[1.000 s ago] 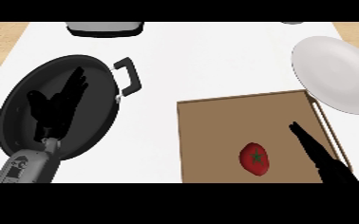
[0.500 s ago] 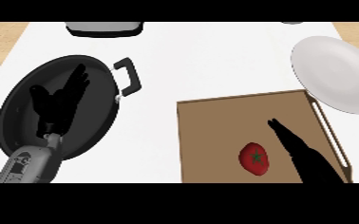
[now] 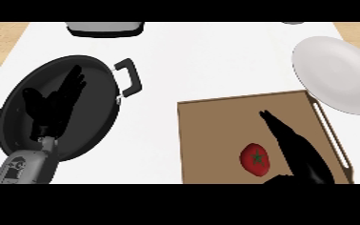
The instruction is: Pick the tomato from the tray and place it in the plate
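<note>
The red tomato (image 3: pixel 256 159) lies on the brown tray (image 3: pixel 218 124) near its front edge, green stem end facing up, slightly longer front to back; the right hand (image 3: pixel 295 145) hovers just right of it, fingers straight, open; the left hand (image 3: pixel 53 106) rests open over the black pan (image 3: pixel 98 124); the white plate (image 3: pixel 330 71) sits on the surface (image 3: pixel 211 62) beyond the tray's right corner.

The plate (image 3: pixel 330 71) (right side) and the tray (image 3: pixel 211 138) run past the view's edges.
</note>
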